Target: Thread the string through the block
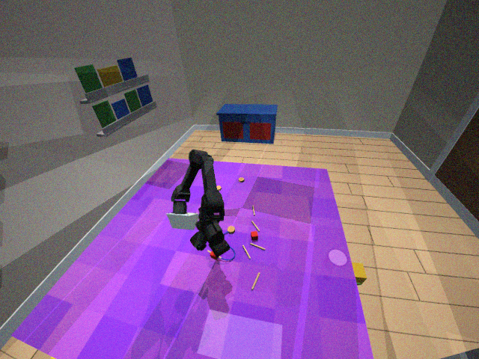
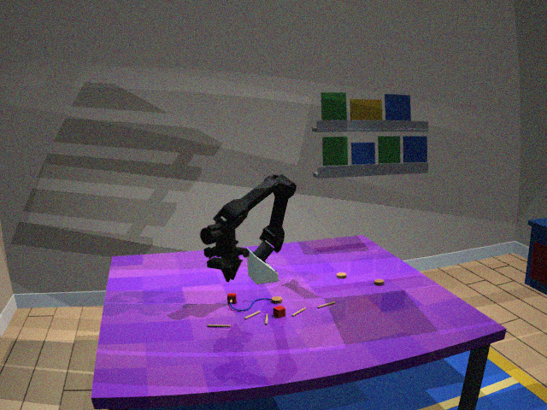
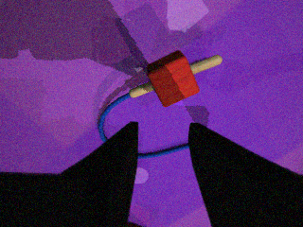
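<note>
Beside the wooden button (image 1: 230, 229) (image 2: 276, 299), in the top view, the gripper (image 1: 219, 253) (image 2: 228, 279) (image 3: 163, 130) screens part of the red block (image 1: 212, 255) (image 2: 232, 297) (image 3: 173, 78), with loose sticks near. From the exterior, it hangs above that block, a red cube (image 1: 254, 235) (image 2: 279, 311) close by. At the wrist, parted fingers grip nothing; the light, stiff stick (image 3: 206, 64) pokes from both block faces, likely best pinched at its stringless end, while the limp blue string (image 1: 234, 253) (image 2: 251, 306) (image 3: 100, 122) could snag.

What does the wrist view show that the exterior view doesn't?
Only wrist: the stick poking out of both sides of the red block.
Only exterior: the button that the string runs to, and the wall shelves.
Both: that block, the string and the gripper, open above the table.
</note>
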Robot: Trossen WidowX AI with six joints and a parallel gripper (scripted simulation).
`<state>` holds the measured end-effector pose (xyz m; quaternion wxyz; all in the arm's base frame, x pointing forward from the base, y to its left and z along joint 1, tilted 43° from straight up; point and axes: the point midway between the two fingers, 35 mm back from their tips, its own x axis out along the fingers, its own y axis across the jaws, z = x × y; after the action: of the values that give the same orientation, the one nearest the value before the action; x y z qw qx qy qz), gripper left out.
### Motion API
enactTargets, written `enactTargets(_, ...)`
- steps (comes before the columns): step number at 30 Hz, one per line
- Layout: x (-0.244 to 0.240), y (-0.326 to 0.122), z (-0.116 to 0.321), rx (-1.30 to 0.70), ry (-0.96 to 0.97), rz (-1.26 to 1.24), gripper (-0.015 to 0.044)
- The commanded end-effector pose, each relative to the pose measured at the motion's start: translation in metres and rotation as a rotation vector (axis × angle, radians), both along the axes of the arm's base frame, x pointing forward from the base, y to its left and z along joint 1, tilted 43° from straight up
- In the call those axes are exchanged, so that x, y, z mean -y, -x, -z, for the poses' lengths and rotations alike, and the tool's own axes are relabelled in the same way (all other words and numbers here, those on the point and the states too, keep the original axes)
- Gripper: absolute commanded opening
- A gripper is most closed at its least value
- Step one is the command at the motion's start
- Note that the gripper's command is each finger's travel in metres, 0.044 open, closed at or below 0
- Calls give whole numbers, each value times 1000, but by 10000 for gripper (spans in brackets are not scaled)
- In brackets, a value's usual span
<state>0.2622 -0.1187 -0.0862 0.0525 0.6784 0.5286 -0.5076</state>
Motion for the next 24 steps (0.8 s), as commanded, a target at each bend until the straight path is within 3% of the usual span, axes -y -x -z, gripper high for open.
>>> enactTargets(1,-1,19,-3,535,-58,-616,125)
enactTargets(24,-6,40,-7,1327,-167,-1509,125)
